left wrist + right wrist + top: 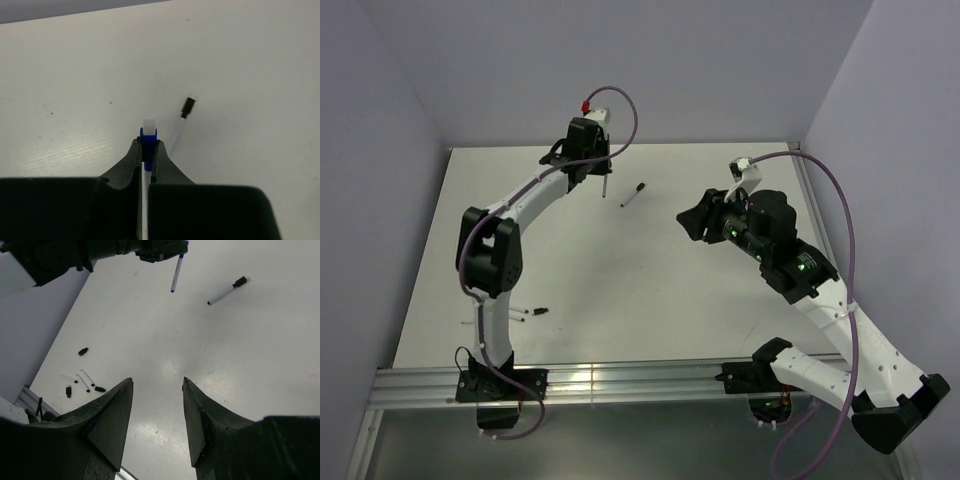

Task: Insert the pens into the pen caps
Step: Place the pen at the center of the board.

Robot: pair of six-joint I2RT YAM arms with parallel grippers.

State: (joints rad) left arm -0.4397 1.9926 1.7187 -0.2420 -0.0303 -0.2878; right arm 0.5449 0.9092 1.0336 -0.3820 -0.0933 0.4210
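My left gripper [599, 165] [148, 146] is held above the far side of the table and is shut on a white pen [605, 184] [148, 124] [176, 273] with blue ends. The pen hangs down from the fingertips. Just right of it, a white pen with a black cap on it [633, 194] [183, 116] [227, 290] lies on the table. My right gripper [693, 222] [157, 382] hovers over the middle right, open, with nothing between its fingers. Near the front left lie three bare pens [87, 378] and loose black pen caps [539, 311] [83, 351].
The white table [650, 290] is walled in by pale panels at the back and sides. An aluminium rail [620, 380] runs along the near edge, where both arm bases are bolted. Purple cables loop over each arm.
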